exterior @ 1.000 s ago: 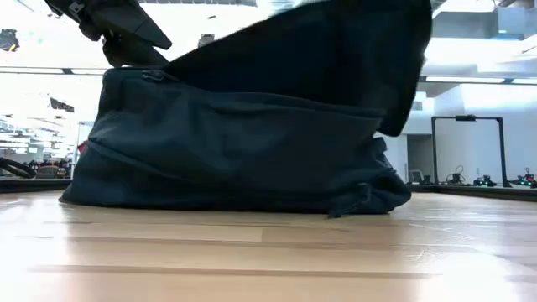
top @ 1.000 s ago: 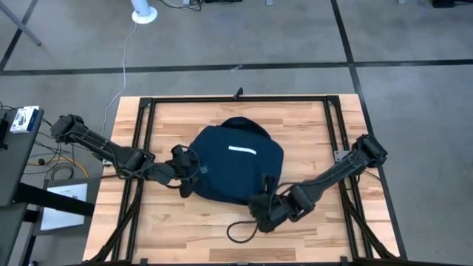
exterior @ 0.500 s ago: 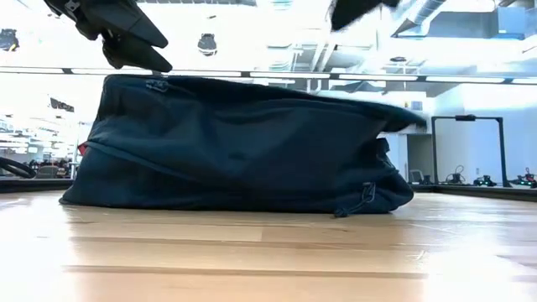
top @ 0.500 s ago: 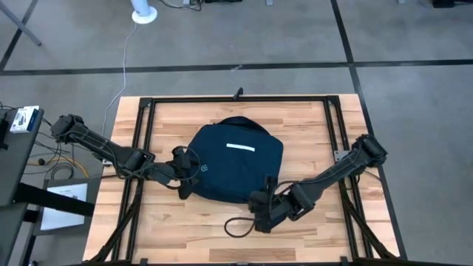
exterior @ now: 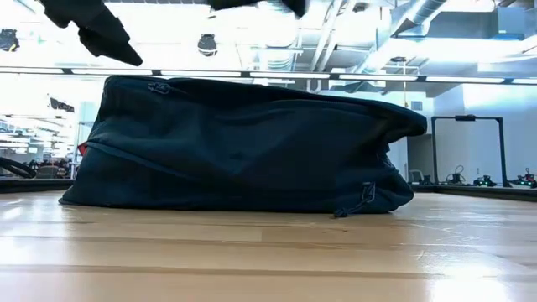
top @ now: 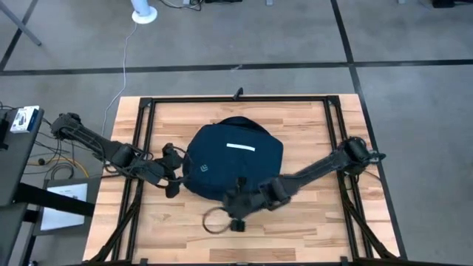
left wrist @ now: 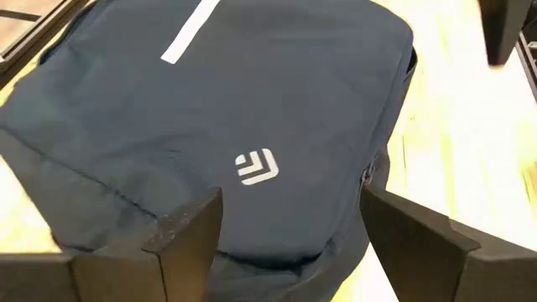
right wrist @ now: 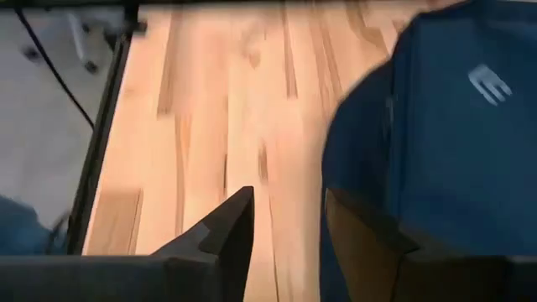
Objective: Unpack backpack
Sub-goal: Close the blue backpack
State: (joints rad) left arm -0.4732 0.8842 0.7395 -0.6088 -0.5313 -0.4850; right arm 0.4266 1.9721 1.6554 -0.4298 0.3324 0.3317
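We see the backpack (top: 235, 164) lying flat at the middle of the table (top: 310, 125), its white stripe (top: 241, 147) and logo (top: 202, 168) facing up. Our left gripper (top: 172, 179) hovers just beside the bag toward the table's left edge, fingers spread and empty. Our right gripper (top: 235, 210) hangs toward the front edge, fingers apart, holding nothing.

No words or numbers could be read. The only sign was a small white logo (left wrist: 256, 167) printed on the top panel of the backpack (top: 235, 166); it looked like a square made of short bars, without letters. A short white stripe (top: 240, 147) stood on the same panel. The logo also appeared, perhaps blurred, in the right wrist view.
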